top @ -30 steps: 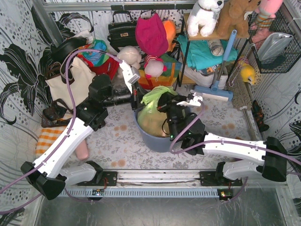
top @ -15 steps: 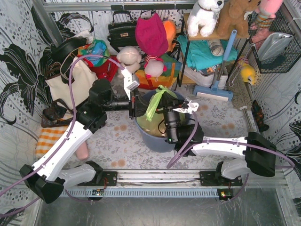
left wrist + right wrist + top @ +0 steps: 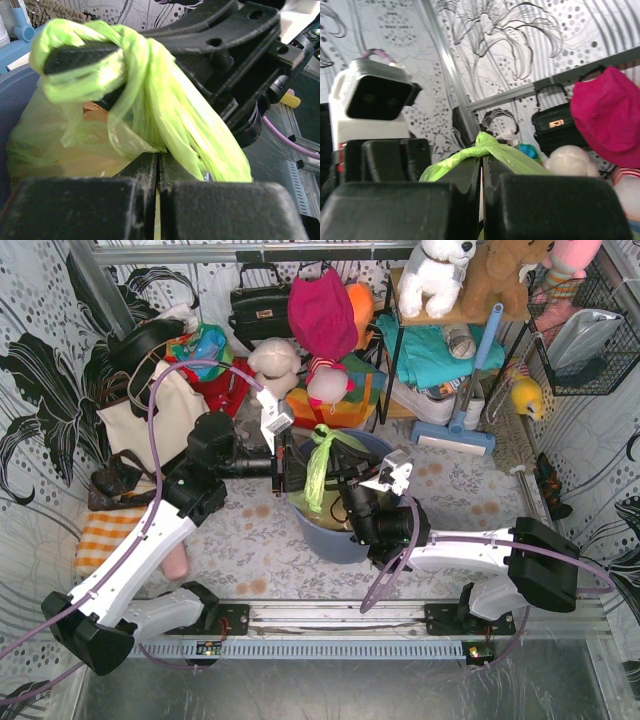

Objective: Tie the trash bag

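Has let the trash bag [image 3: 318, 468] sink back into the blue bin [image 3: 330, 540], stretching handles thin above its rim. Pinches strips with left hand [image 3: 158, 170] and right hand [image 3: 481, 172], both clamped; seemingly winding a strip around the right hand's fingers.

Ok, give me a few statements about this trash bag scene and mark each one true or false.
1. The trash bag sits inside the round blue-grey bin. True.
2. The left gripper is open and clear of the bag. False: it is shut on one of the green handle strips.
3. The right gripper is shut on green plastic of the bag. True.
4. The bag is opaque black. False: it is translucent lime green.
5. The bin lies tipped on its side. False: it stands upright.
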`<action>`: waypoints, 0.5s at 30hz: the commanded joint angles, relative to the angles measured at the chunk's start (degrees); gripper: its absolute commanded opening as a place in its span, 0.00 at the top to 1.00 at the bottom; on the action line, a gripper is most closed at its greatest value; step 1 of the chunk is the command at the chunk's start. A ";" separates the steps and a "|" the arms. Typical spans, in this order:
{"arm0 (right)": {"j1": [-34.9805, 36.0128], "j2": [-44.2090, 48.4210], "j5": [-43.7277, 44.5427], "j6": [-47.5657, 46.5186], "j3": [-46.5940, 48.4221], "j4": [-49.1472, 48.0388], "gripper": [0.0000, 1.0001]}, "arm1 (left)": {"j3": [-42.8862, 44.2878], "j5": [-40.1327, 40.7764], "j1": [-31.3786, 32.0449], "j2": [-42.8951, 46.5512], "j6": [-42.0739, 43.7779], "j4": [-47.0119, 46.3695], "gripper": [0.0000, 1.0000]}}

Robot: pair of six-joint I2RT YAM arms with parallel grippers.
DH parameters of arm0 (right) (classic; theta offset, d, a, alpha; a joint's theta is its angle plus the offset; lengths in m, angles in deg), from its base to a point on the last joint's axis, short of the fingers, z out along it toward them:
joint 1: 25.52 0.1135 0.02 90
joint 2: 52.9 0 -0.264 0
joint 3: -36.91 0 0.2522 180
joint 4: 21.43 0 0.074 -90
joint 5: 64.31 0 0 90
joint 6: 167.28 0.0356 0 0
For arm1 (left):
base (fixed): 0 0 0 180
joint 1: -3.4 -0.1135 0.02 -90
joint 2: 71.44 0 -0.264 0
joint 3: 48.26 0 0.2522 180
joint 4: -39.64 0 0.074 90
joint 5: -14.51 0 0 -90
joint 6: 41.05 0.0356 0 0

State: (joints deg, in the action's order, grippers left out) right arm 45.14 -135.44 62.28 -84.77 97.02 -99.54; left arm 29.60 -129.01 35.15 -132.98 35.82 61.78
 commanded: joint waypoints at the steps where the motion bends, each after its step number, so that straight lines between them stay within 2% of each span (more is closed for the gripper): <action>1: 0.36 -0.26 -10.37 3.37 -1.04 -5.25 1.00 | -0.44 -3.76 0.33 -0.12 -2.94 -8.06 0.94; 5: 0.19 -0.12 -14.76 4.76 -0.74 -5.24 1.00 | -0.80 -3.42 0.51 -1.11 -2.31 -6.41 0.93; 8: 0.10 0.30 -15.85 5.65 -1.03 -5.38 1.00 | -0.84 -0.09 0.59 -0.57 -0.58 -3.85 0.92; 15: -0.08 1.37 -19.21 5.78 -2.39 -5.24 1.00 | -1.70 9.72 0.60 2.23 1.30 -1.91 0.65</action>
State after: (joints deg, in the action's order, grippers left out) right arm 44.81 -135.03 48.54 -80.50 95.77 -99.61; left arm 28.25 -125.14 35.26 -132.98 35.78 61.28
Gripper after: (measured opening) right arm 0.002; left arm 0.300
